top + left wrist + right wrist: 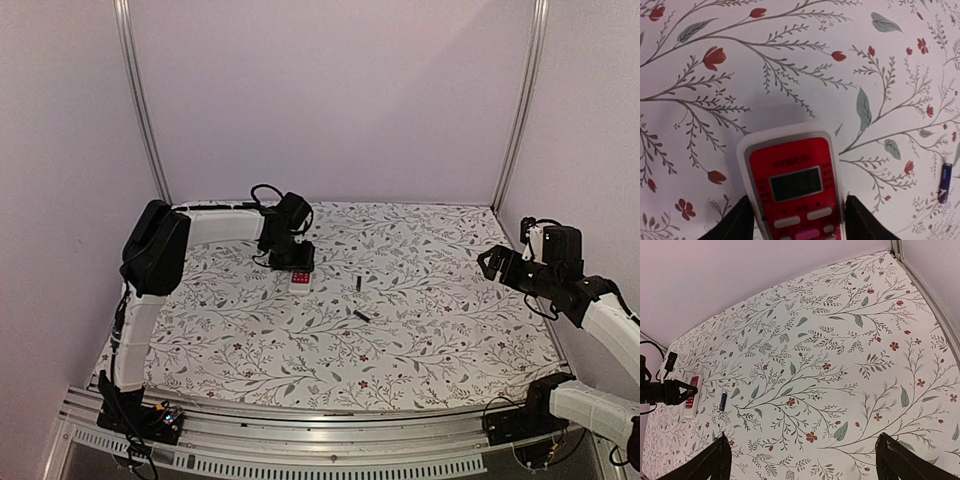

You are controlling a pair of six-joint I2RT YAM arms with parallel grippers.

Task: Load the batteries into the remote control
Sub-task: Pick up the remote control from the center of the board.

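Observation:
The remote control (300,279) lies red face up on the flowered cloth at the back left. In the left wrist view it (792,185) sits between my two fingers, which are closing in on its long sides. My left gripper (298,262) is closing on its far end, low on the table. Two black batteries lie to its right, one (357,284) nearly upright in the view and one (361,316) slanted, nearer me. One battery shows in the left wrist view (945,182) and one in the right wrist view (723,401). My right gripper (492,262) is open and empty, raised over the right edge.
The flowered cloth (420,330) covers the whole table. Metal frame posts (520,110) stand at the back corners and plain walls close it in. An aluminium rail (330,440) runs along the near edge.

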